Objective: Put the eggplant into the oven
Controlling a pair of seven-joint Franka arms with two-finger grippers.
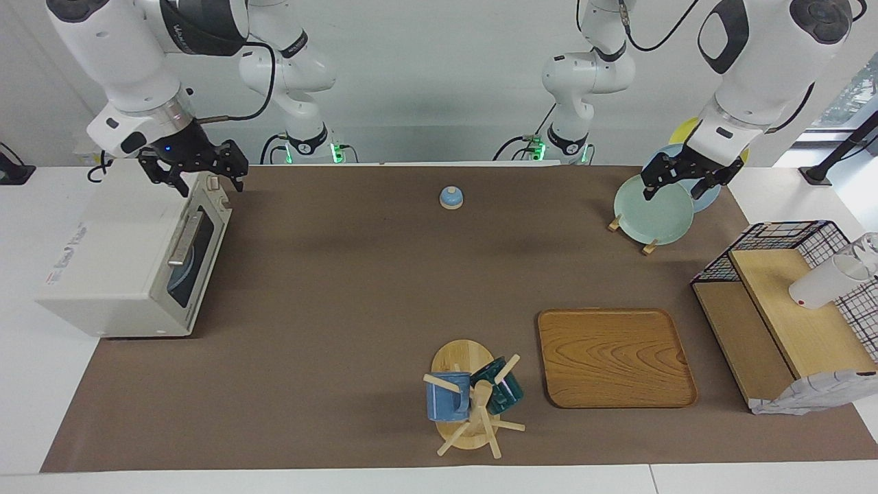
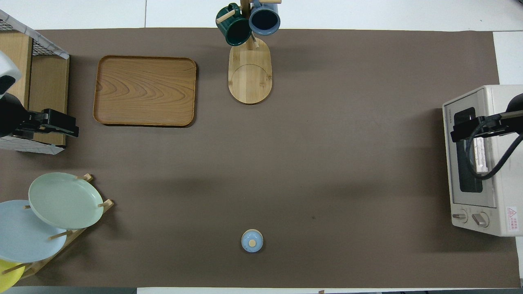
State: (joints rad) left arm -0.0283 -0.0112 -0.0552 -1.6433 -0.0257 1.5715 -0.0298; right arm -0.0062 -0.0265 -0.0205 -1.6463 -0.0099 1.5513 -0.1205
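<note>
The cream-white oven (image 1: 116,261) (image 2: 474,200) stands at the right arm's end of the table, its dark glass door shut and its bar handle (image 1: 184,240) up. Something round and blue shows dimly through the glass. The eggplant is out of view. My right gripper (image 1: 199,171) (image 2: 457,134) hangs open and empty just over the oven's top front edge, away from the knobs. Near the wire-and-wood shelf, my left gripper (image 1: 679,184) (image 2: 67,126) waits open with nothing in it.
A plate rack (image 1: 648,209) holds green, blue and yellow plates. A small blue domed lid (image 1: 451,197) sits near the robots. A wooden tray (image 1: 614,357), a mug tree (image 1: 473,401) with two mugs, and a wire-and-wood shelf (image 1: 789,309) with a white cup (image 1: 826,283) stand farther out.
</note>
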